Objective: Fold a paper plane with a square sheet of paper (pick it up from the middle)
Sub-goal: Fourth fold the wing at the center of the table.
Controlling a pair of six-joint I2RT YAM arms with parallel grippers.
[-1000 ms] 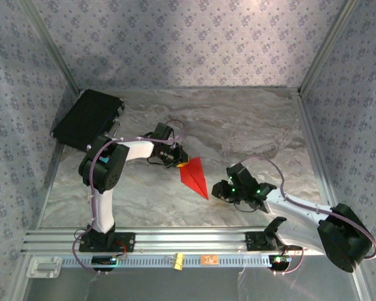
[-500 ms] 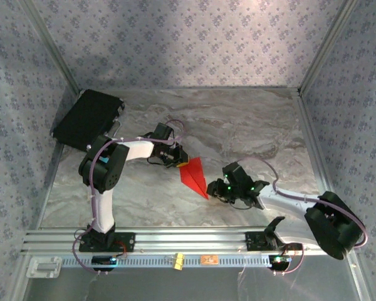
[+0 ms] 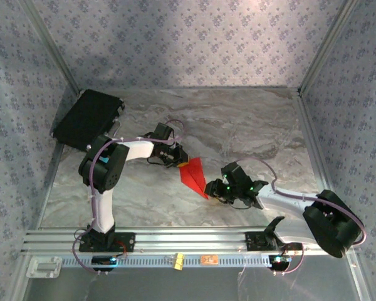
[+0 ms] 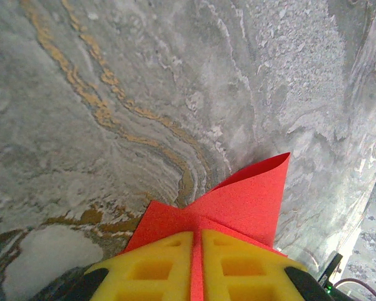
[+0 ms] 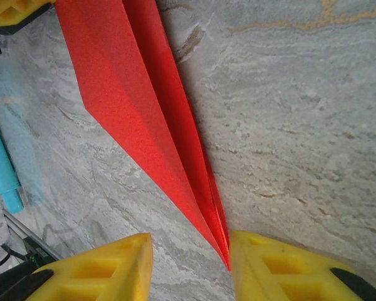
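two sets of fingers meet at the paper plane (image 3: pixel 193 175), mid-tabletop (image 3: pixel 250 125): left fingers (image 4: pixel 144 269) pinched shut on its tail, right fingers (image 5: pixel 100 269) parted astride the nose. i'd judge it light, floppy, easily creased; best pinched along the stiffer centre ridge.

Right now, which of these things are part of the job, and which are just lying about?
Part of the job: red folded paper plane; left tool, shut on its wide end; right tool, open at its pointed tip.
Lying about: black rectangular case; small orange tag at the near edge; light blue rod.
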